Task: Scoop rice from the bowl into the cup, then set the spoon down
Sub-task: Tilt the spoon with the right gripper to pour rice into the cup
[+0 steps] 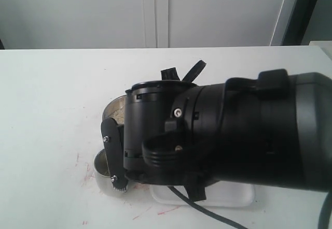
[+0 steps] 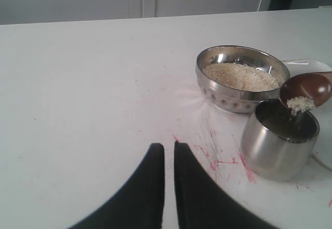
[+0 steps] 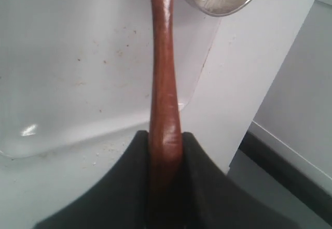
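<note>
The steel bowl (image 2: 241, 97) holds a mound of rice (image 2: 238, 76). Beside it stands the smaller steel cup (image 2: 280, 141). The brown wooden spoon's head (image 2: 307, 87) hangs tilted over the cup's rim, and a clump of grains (image 2: 300, 104) slides off it into the cup. My right gripper (image 3: 165, 136) is shut on the spoon's handle (image 3: 164, 79). In the exterior view the right arm (image 1: 233, 130) hides most of the bowl (image 1: 115, 110) and cup (image 1: 101, 162). My left gripper (image 2: 169, 147) rests high over the table, slightly open and holding nothing, well short of the cup.
A shallow white tray (image 3: 78, 84) lies under the spoon handle, beside the bowl, and shows in the exterior view as the tray's near rim (image 1: 228, 197). Red scribble marks (image 2: 218, 159) stain the white table near the cup. The table's far edge (image 3: 244, 104) meets a pale grey panel.
</note>
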`<action>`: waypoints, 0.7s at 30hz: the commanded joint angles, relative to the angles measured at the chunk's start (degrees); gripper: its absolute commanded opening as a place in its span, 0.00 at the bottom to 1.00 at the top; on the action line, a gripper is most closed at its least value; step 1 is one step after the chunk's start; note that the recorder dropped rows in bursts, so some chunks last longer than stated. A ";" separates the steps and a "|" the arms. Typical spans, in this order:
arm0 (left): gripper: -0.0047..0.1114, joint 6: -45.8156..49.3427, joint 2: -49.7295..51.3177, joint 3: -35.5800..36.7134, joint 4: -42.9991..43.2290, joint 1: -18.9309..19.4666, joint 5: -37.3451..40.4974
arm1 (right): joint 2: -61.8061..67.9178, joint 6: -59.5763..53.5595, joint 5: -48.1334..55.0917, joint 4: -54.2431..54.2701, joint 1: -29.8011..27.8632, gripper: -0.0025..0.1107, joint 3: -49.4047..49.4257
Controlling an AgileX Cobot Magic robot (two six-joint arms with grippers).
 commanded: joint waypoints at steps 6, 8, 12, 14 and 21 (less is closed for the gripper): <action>0.16 -0.10 0.04 -0.36 -0.59 -0.06 -0.22 | 0.03 -1.92 0.33 -4.33 0.02 0.02 0.28; 0.16 -0.10 0.04 -0.36 -0.59 -0.06 -0.22 | 0.03 -2.05 0.54 -5.50 0.02 0.02 0.28; 0.16 -0.10 0.04 -0.36 -0.59 -0.06 -0.22 | 0.03 -2.05 -0.16 -5.87 0.02 0.02 0.28; 0.16 -0.10 0.04 -0.36 -0.59 -0.06 -0.22 | 0.03 -2.17 -0.14 -5.87 0.02 0.02 0.28; 0.16 -0.10 0.04 -0.36 -0.59 -0.06 -0.22 | 0.03 -2.50 -0.65 -7.16 0.02 0.02 0.28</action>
